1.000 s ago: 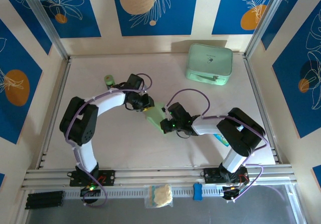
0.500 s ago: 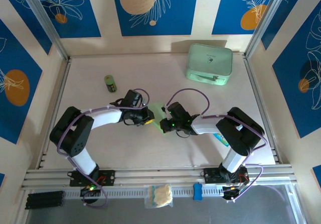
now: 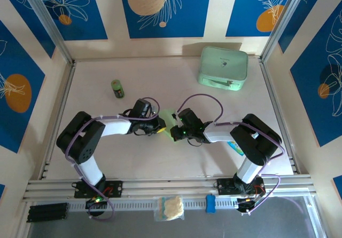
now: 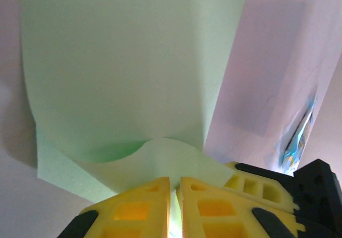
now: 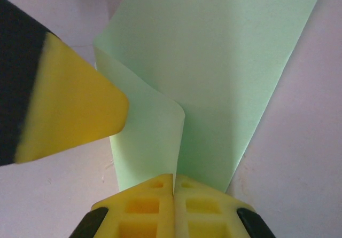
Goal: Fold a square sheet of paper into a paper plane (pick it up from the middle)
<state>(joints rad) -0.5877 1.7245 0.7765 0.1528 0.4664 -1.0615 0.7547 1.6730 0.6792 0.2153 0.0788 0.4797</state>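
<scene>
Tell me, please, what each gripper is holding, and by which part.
The left gripper holds nothing yet, its fingers slightly open by the paper's curled-up near edge, and the right gripper pinches a lifted, curled-over edge.

I run them from afar: left arm [image 3: 115,127] and right arm [image 3: 216,135] in white shells, black joints, looping purple cables; left end effector [image 4: 175,182] and right end effector [image 5: 173,178] with yellow, square-recessed fingers [image 5: 144,216] on black mounts.

pale green square sheet of paper [image 4: 123,62], edge curled over, central
</scene>
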